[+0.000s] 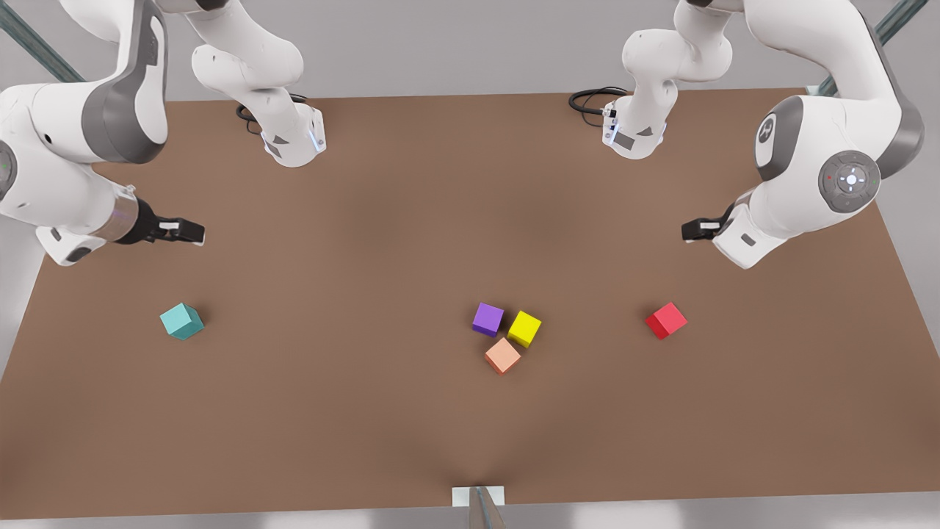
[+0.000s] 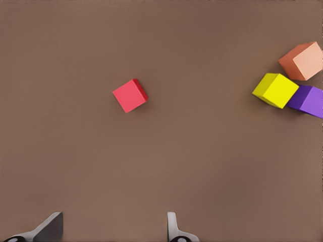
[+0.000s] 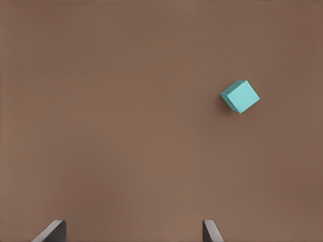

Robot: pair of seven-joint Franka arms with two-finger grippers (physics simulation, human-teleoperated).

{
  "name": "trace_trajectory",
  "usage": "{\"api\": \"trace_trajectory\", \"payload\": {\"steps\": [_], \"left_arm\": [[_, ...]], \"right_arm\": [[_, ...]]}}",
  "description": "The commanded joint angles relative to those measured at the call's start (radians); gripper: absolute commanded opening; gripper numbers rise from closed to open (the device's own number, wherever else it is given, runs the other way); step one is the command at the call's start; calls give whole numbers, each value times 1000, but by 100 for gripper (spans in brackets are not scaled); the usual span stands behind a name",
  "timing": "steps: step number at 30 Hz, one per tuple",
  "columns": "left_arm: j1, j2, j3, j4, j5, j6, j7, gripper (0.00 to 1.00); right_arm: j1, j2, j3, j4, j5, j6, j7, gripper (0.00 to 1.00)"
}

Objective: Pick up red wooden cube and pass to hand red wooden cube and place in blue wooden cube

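Red wooden cube (image 1: pixel 666 320) untouched on the tabletop (image 1: pixel 367 441), front view's right.
Left gripper (image 1: pixel 690 230), jaws apart, hovers just beyond it; right gripper (image 1: pixel 192 232), also apart, waits above the blue wooden cube (image 1: pixel 181 321).

The front view looks steeply down from high above onto the whole tabletop (image 1: pixel 367 441), facing both arm bases. Each wrist view looks straight down past its tool; the left shares the red wooden cube (image 2: pixel 130 95) with it, the right the blue wooden cube (image 3: pixel 240 96).
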Motion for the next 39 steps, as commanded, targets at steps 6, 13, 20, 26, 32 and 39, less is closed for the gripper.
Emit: {"api": "trace_trajectory", "payload": {"steps": [6,13,20,26,32,39], "left_arm": [[39,194,30,-88,22,332,-76,100],[48,270,74,-377,-27,853,-506,100],[48,304,76,-389,-25,914,-544,100],[59,352,76,-391,-25,940,-562,100],[60,365,74,-409,-25,940,-558,100],[57,398,71,-416,-24,954,-556,100]], "right_arm": [[-7,0,0,0,1,39,22,100],[-5,1,0,-1,1,39,13,100],[1,11,3,-1,-1,39,13,100],[-1,14,3,-1,-1,39,13,100],[2,15,3,0,-5,39,13,100],[2,15,4,-1,-2,39,11,100]]}}
